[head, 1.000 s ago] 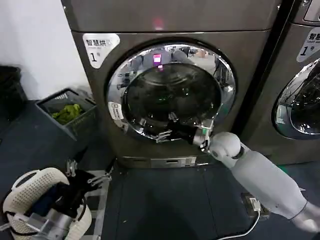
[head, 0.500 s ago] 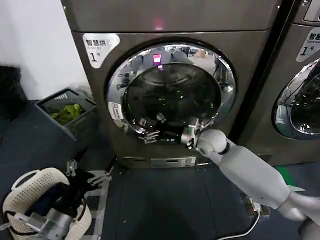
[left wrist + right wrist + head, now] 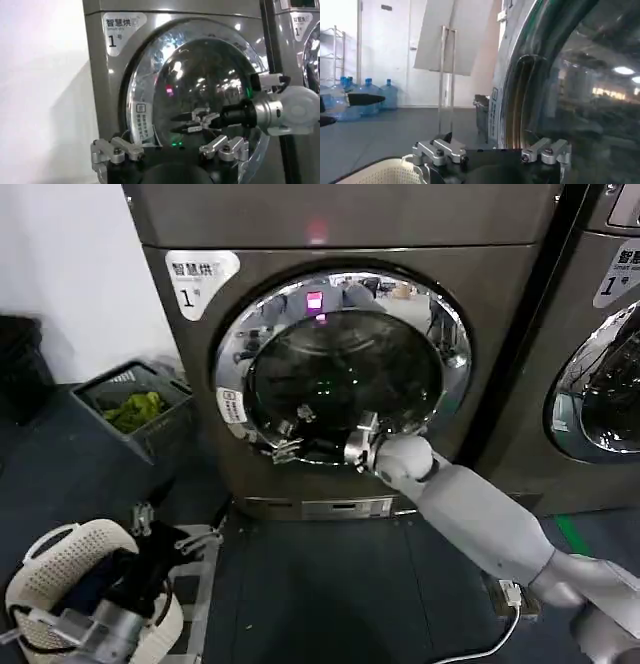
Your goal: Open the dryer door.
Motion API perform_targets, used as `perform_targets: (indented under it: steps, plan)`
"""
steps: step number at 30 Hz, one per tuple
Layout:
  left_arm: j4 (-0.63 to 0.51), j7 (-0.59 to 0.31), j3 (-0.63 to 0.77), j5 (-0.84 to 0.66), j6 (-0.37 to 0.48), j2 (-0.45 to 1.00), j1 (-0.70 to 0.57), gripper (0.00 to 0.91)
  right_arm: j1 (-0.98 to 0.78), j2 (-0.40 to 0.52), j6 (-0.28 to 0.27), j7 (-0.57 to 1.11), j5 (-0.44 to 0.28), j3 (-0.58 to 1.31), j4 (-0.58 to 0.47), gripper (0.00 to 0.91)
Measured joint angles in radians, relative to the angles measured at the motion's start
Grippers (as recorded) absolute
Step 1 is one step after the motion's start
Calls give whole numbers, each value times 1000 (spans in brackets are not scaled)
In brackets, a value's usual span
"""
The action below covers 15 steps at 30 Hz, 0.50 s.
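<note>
Dark blue-grey floor [image 3: 330, 584] runs up to a white wall [image 3: 60, 264] on the left, and the dryer [image 3: 340, 224] stands square in the middle, brown-grey metal with a white "1" label [image 3: 197, 277] at its upper left corner. Its twin machine [image 3: 600, 334] pokes in at the right edge.

So the dryer door [image 3: 340, 364] sits flat in the dryer's front, shut as far as I can see, chrome rim all the way round, dark glass in the middle, small white sticker [image 3: 231, 405] on the rim's left side.

Right gripper [image 3: 285, 447] is reaching in from the lower right, arm stretched across in front of the door. It's low on the door, left of centre, right up against the lower glass and rim. The fingers [image 3: 197, 120] look spread apart with nothing between them, going by the left wrist view. Can't tell whether they actually touch the door.

Left gripper [image 3: 170, 539] hangs low at the near left, over a white laundry basket [image 3: 60, 564], well away from the door. Its fingers [image 3: 117, 150] sit wide apart, holding nothing.

A grey crate [image 3: 135, 409] with something green in it sits on the floor left of the dryer, by the wall.
</note>
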Motion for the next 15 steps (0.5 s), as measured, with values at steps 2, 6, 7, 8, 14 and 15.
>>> perform_targets:
  steps: [2, 6, 7, 8, 14, 15]
  plan:
    - [1, 0, -1, 0, 0, 0, -2, 907, 8, 10, 1, 0, 0, -6, -11, 907]
    - [2, 1, -1, 0, 0, 0, -3, 907, 24, 31, 1, 0, -1, -15, -33, 907]
    - [2, 1, -1, 0, 0, 0, -4, 907, 27, 37, 1, -1, -1, -17, -38, 907]
    - [2, 1, -1, 0, 0, 0, -5, 907, 30, 41, 1, -1, -2, -18, -43, 907]
    - [2, 1, -1, -1, 0, 0, -6, 907, 46, 67, 5, -4, -4, -27, -73, 907]
    - [2, 1, -1, -1, 0, 0, -6, 907, 49, 70, 6, -5, -5, -28, -78, 907]
